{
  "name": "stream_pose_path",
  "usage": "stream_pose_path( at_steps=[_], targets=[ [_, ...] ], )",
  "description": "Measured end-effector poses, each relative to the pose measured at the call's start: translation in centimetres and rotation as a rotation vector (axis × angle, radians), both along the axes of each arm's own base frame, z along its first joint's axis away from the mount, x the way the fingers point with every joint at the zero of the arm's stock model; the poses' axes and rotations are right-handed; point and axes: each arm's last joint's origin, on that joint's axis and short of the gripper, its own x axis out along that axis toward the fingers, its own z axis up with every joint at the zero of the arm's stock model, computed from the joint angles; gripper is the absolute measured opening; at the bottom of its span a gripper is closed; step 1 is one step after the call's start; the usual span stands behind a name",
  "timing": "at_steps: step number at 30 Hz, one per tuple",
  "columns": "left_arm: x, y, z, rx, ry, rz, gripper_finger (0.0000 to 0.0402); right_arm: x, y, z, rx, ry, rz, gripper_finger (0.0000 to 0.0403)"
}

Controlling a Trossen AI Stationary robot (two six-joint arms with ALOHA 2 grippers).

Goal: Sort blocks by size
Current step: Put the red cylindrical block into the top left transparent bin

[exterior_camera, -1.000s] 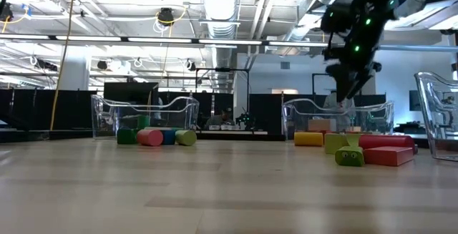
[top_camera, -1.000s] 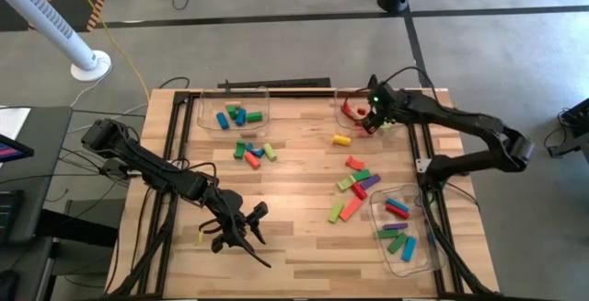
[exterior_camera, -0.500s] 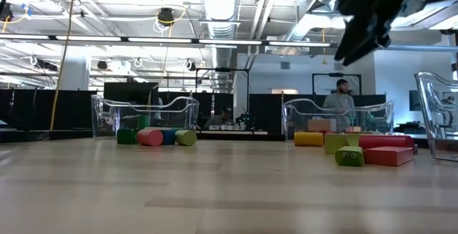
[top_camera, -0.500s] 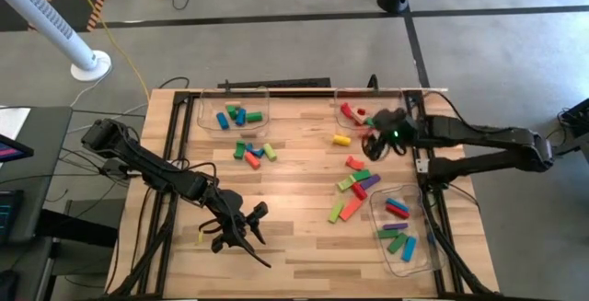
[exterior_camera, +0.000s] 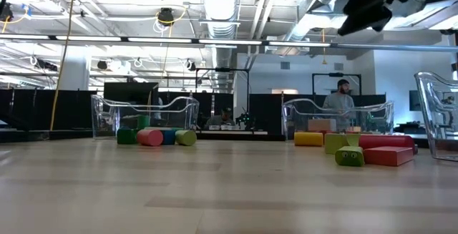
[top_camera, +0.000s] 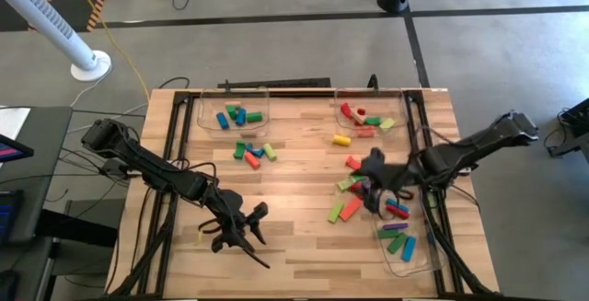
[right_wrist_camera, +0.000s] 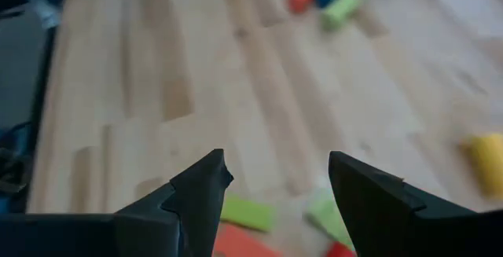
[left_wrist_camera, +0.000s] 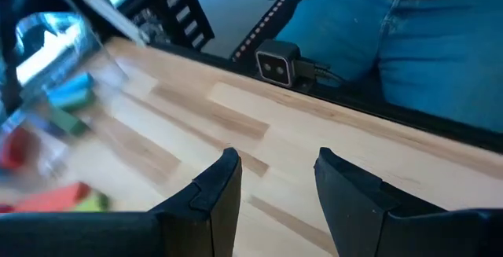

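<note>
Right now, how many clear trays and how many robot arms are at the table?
Clear trays: 3
Robot arms: 2
Total: 5

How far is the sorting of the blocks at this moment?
Partly done. Blocks already lie in the back left tray, the back right tray and the near right tray. In hand: the right pincer is open and empty above the loose blocks on the right. The left pincer waits near the front edge, also open. Left: that group, the yellow block and the cluster beside the back left tray.
</note>
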Motion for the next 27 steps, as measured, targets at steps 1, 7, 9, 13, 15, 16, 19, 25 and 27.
stream_pose_path(
  at_steps=[1, 7, 9, 13, 15, 16, 19, 25, 27],
  targets=[
    [0.0, 0.0, 0.1, 0.019, -0.029, -0.015, 0.0155, 0.3, 0.6, -0.2, 0.001, -0.002, 0.023, 0.0254],
    [0.1, 0.0, 0.2, 0.123, -0.131, -0.060, 0.0155, 1.3, 3.8, -1.7, 0.036, 0.006, 0.099, 0.0254],
    [0.1, 0.0, 0.1, 0.124, -0.126, -0.060, 0.0155, 1.5, 4.4, -2.1, 0.054, 0.014, 0.101, 0.0254],
    [0.1, 0.0, 0.2, 0.096, -0.106, -0.041, 0.0155, 1.8, 5.3, -2.6, 0.088, 0.017, 0.091, 0.0254],
    [0.1, 0.0, 0.1, 0.082, -0.092, -0.032, 0.0155, 1.9, 5.7, -2.7, 0.077, -0.003, 0.081, 0.0254],
    [0.1, 0.0, 0.1, 0.073, -0.084, -0.025, 0.0155, 1.9, 5.8, -2.6, 0.068, -0.016, 0.074, 0.0254],
    [0.1, 0.0, 0.2, 0.030, -0.050, 0.002, 0.0155, 2.2, 5.9, -1.9, 0.041, -0.070, 0.056, 0.0254],
    [0.3, -0.1, 0.7, -0.087, -0.020, 0.063, 0.0155, 2.5, 5.9, -0.8, 0.014, -0.112, 0.050, 0.0254],
    [0.4, -0.1, 0.7, -0.139, 0.019, 0.094, 0.0155, 2.5, 5.9, -0.8, 0.014, -0.111, 0.053, 0.0254]
  ],
)
